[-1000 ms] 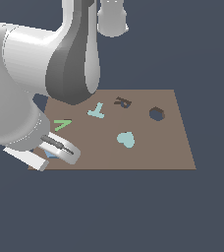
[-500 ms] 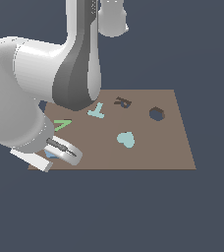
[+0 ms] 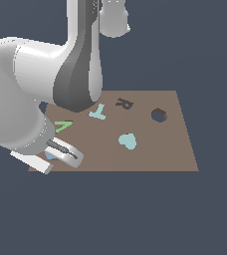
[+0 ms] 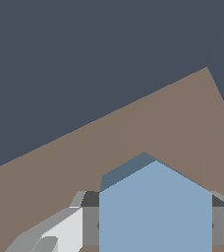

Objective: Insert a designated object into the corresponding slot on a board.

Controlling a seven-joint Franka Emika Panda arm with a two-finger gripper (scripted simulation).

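— Where was the block (image 4: 155,206)?
— Between the gripper's (image 3: 52,158) fingers (image 4: 65,229), clamped from both sides, at the board's (image 3: 155,154) corner on the exterior view's left.
— And the slot (image 3: 159,115)?
— Well apart, at the far side, past the heart (image 3: 128,141).

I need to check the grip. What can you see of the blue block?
The blue block is a flat, matte, light-blue hexagon with a darker top edge. It sits between the pincer fingers, one at each side. From outside only a sliver shows, at the board's near corner on the exterior view's left.
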